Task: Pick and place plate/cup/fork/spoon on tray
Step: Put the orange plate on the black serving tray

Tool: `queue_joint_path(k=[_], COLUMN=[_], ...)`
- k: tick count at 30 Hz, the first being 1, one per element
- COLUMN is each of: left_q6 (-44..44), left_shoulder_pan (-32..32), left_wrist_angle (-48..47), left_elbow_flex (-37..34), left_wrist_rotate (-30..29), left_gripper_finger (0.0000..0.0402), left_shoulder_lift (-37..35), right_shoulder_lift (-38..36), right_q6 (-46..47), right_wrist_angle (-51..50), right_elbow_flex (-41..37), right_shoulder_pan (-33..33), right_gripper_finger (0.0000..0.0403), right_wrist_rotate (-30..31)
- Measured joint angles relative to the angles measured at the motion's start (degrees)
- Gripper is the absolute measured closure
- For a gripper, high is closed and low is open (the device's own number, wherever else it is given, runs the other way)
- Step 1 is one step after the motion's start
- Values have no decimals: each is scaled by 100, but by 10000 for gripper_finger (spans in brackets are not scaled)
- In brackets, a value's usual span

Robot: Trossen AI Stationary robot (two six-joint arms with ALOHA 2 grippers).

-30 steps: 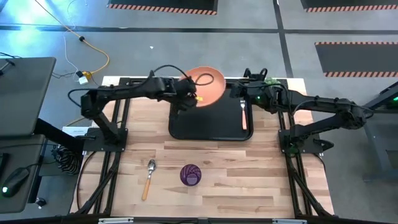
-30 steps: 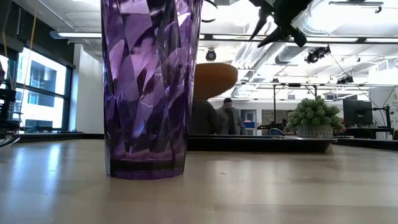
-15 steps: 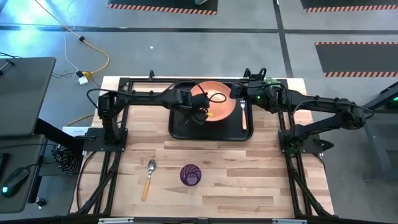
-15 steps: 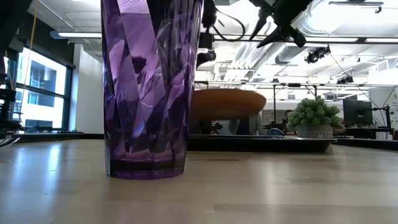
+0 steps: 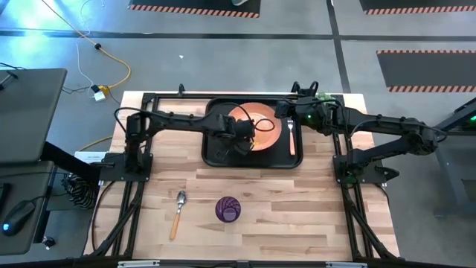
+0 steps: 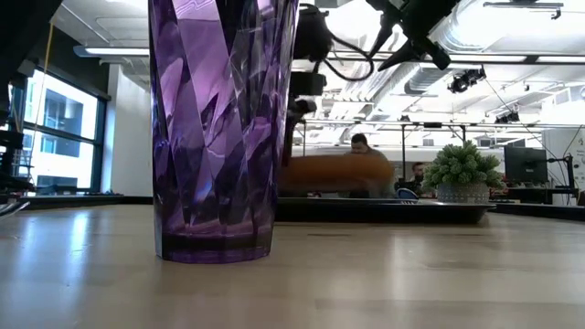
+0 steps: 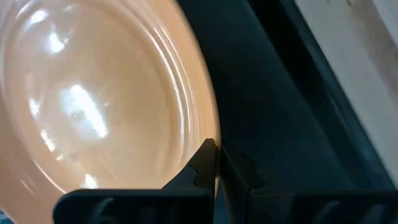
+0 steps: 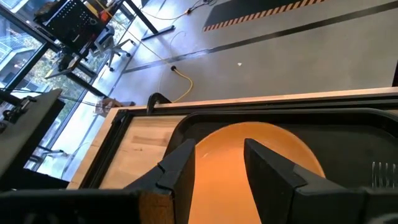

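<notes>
Two dark arms reach over the black rectangular tray that sits at the upper middle of the high view on the pale wooden surface. The left claw is shut on the near-left rim of the round orange plate, which lies over the tray's middle; in the left wrist view its two dark fingers pinch that raised rim with the black tray floor right beside it. Whether the plate already rests flat on the tray is hard to judge, since the low view shows it only as a blurred orange band just above the tray edge.

The right claw hangs over the tray's upper right corner with its fingers partly open and nothing between them; the plate and tray show beyond them in the right wrist view.

The small fork with silver tines and a slim orange handle lies lengthwise along the right side of the tray, just beside the plate. The small spoon with a silver bowl and orange handle lies on the bare surface at lower left of centre, well apart from the tray. The dark purple faceted cup stands just to the spoon's right and fills the left foreground of the low view.
</notes>
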Motion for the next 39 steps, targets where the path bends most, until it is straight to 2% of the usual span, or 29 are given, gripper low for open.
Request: queue_joint_path(k=[12, 26, 39], left_q6=[-389, -405, -399], left_shoulder_pan=[-62, -16, -18], left_wrist_angle=[90, -16, 27], left_elbow_flex=[4, 3, 2], left_wrist_rotate=[17, 446, 463], left_gripper_finger=[401, 400, 387], left_shoulder_lift=[207, 207, 207], right_shoulder_lift=[-1, -1, -1], right_q6=[4, 6, -7], right_wrist_angle=[-110, -85, -83], right_elbow_flex=[0, 0, 0], right_shoulder_pan=[0, 0, 2], right_gripper_finger=[273, 273, 273], right_wrist_rotate=[-5, -5, -136])
